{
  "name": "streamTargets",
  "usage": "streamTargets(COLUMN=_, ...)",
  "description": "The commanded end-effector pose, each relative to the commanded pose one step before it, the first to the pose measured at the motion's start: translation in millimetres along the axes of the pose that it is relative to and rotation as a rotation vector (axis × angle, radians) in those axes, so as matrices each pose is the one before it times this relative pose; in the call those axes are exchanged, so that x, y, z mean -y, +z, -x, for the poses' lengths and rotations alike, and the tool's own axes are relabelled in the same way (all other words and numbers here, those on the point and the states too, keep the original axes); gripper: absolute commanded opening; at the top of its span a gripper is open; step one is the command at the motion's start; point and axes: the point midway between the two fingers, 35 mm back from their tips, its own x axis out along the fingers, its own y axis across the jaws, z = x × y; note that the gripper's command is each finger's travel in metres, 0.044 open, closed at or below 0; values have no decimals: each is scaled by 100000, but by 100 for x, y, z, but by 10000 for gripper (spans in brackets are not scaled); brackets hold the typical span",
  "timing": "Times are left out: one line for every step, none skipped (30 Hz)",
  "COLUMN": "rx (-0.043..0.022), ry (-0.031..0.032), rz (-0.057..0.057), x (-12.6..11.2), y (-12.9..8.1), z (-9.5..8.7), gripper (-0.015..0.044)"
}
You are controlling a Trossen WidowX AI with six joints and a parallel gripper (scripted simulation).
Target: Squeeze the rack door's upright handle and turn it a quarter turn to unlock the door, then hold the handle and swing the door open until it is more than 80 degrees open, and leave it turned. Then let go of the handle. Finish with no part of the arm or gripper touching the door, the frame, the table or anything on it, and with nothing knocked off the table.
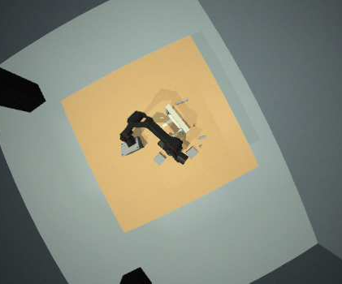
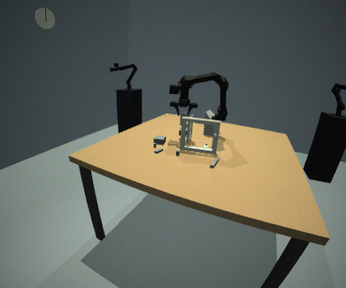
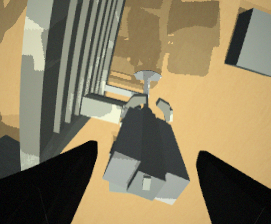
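Risk of the gripper (image 1: 169,148) (image 2: 183,111) (image 3: 147,152) snagging the handle (image 3: 148,155).
Its fingers stood open, apart on either side; a crooked withdrawal could have dragged the door (image 3: 78,60), mid-worktop, away from the edges.

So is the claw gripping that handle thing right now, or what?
Gripper: open, fingers apart on either side of the handle, holding nothing.

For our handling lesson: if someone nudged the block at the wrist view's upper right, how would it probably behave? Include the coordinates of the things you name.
The grey block (image 3: 262,46) would probably slide rather than roll, given its flat faces and straight edges. It looks unlikely to tip, since it sits low and broad. It seems rigid, its edges being crisp.
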Motion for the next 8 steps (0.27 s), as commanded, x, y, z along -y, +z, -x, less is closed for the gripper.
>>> streamTargets(rx=-402, ry=-286, rz=600, x=114, y=-16, z=614, gripper=295)
streamTargets(rx=-3, ry=-3, rz=-5, x=3, y=0, z=135, gripper=295)
streamTargets(rx=-3, ry=-3, rz=-5, x=3, y=0, z=135, gripper=295)
streamTargets(rx=-3, ry=-3, rz=-5, x=2, y=0, z=135, gripper=295)
streamTargets(rx=-3, ry=-2, rz=-5, x=1, y=-1, z=135, gripper=295)
streamTargets(rx=-3, ry=-2, rz=-5, x=1, y=-1, z=135, gripper=295)
streamTargets(rx=-3, ry=-2, rz=-5, x=0, y=-1, z=135, gripper=295)
streamTargets(rx=-3, ry=-2, rz=-5, x=-1, y=-2, z=135, gripper=295)
